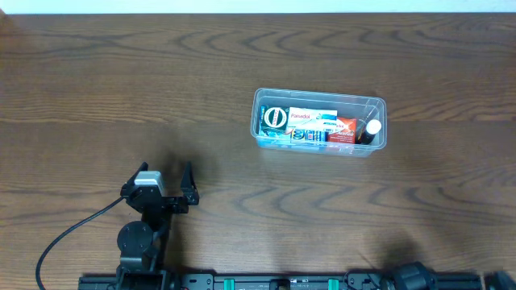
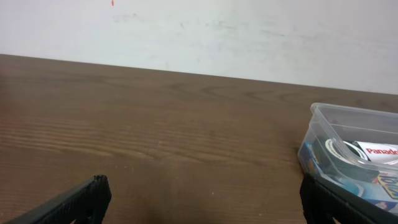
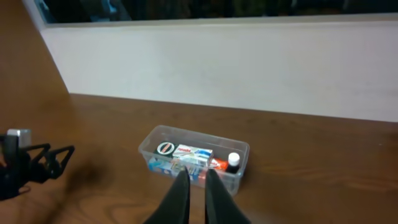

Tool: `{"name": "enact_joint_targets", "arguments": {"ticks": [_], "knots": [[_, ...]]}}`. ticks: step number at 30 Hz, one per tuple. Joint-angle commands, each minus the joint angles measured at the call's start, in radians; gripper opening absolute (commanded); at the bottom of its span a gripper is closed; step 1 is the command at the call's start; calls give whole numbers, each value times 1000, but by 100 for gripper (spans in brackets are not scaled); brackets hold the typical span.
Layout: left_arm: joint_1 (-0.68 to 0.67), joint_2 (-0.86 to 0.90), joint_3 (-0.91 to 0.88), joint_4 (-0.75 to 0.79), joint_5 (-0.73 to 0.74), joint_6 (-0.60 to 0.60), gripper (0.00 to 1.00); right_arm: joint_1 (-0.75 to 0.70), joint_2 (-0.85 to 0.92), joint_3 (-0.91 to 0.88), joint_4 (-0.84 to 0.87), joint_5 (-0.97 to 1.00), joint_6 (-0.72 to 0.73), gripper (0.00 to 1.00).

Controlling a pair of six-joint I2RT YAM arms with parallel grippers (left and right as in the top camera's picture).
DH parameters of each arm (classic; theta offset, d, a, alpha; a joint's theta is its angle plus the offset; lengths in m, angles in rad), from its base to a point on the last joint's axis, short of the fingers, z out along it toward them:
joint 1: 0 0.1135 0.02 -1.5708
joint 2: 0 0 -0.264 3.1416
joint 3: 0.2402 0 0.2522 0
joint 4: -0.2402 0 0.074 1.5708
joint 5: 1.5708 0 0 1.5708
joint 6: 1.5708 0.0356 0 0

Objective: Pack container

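The container, light and slippery, wants a rim grip; left claw open, right claw seems closed.

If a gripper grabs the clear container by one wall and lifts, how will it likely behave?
The container looks thin-walled, so a pinched wall would probably flex. Packed with boxes and a small bottle, it would likely tilt when lifted from one side. Smooth plastic may slip.
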Motion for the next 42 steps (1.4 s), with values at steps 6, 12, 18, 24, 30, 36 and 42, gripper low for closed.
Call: {"name": "enact_joint_targets", "arguments": {"ticks": [6, 12, 18, 24, 30, 36, 42], "knots": [[-6, -1, -14, -40, -8, 13, 98, -5, -153, -8, -110, 108, 39, 7], [-6, -1, -14, -40, -8, 13, 98, -5, -198, -8, -163, 108, 40, 2], [-6, -1, -14, -40, -8, 13, 98, -5, -266, -6, -201, 105, 51, 2], [-6, -1, -14, -40, -8, 13, 98, -3, -336, 19, -204, 119, 63, 3], [-6, -1, -14, -40, -8, 13, 98, -3, -338, 12, -197, 129, 63, 10], [-6, -1, -14, -40, -8, 13, 98, -3, -338, -86, -113, 127, 73, 99], [-6, -1, -14, -40, -8, 13, 98, -3, -338, -293, 65, 93, 116, 99]]}}
